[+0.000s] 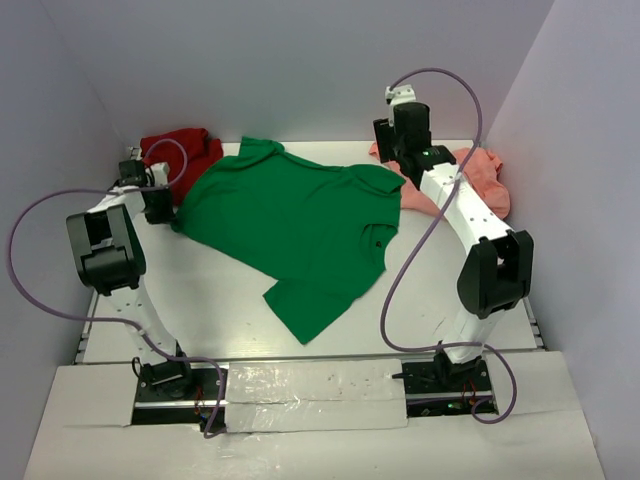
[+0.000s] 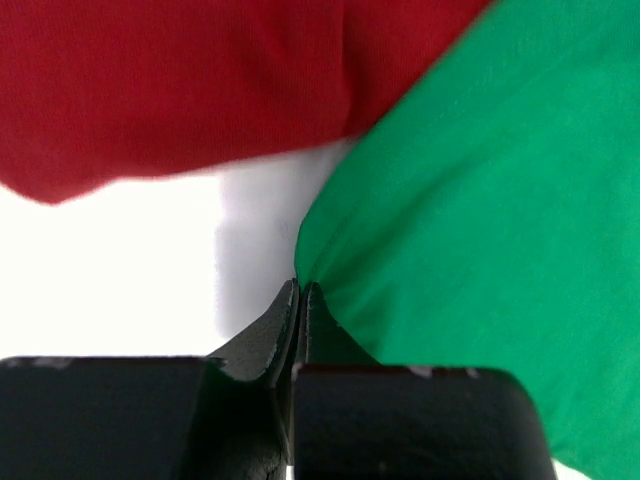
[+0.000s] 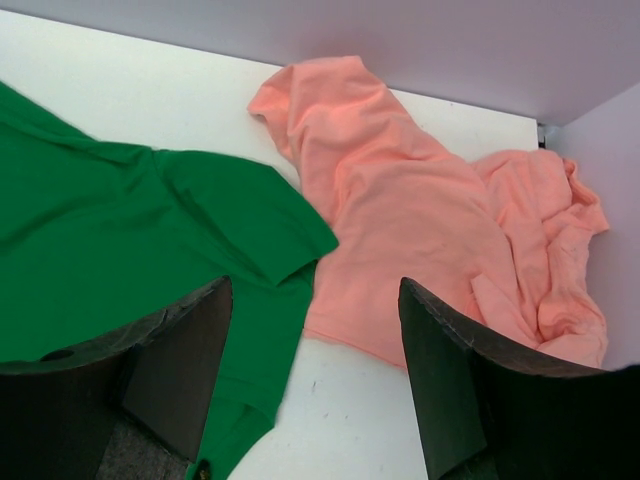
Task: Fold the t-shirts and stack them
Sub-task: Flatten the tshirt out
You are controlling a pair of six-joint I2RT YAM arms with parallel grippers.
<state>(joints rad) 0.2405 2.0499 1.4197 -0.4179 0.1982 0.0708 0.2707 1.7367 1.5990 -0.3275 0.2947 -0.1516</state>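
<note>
A bright green t-shirt [image 1: 290, 225] lies spread over the middle of the white table [image 1: 200, 300]. My left gripper [image 1: 168, 218] is at its left edge. In the left wrist view that gripper [image 2: 300, 290] is shut, with a corner of the green cloth [image 2: 480, 200] pinched at its tips. The dark red t-shirt [image 1: 185, 150] is bunched at the back left, its hem [image 2: 180, 80] just beyond the tips. A crumpled salmon pink t-shirt [image 1: 480, 175] sits at the back right. My right gripper [image 1: 390, 160] hangs open, with its jaws [image 3: 315, 290] above the spot where the green sleeve [image 3: 250, 220] meets the pink cloth [image 3: 400, 200].
Lilac walls [image 1: 300, 60] close in the table at the back and on both sides. Purple cables [image 1: 410, 260] loop from each arm, and the right arm's passes to the right of the green shirt. Bare table shows in front of the shirt.
</note>
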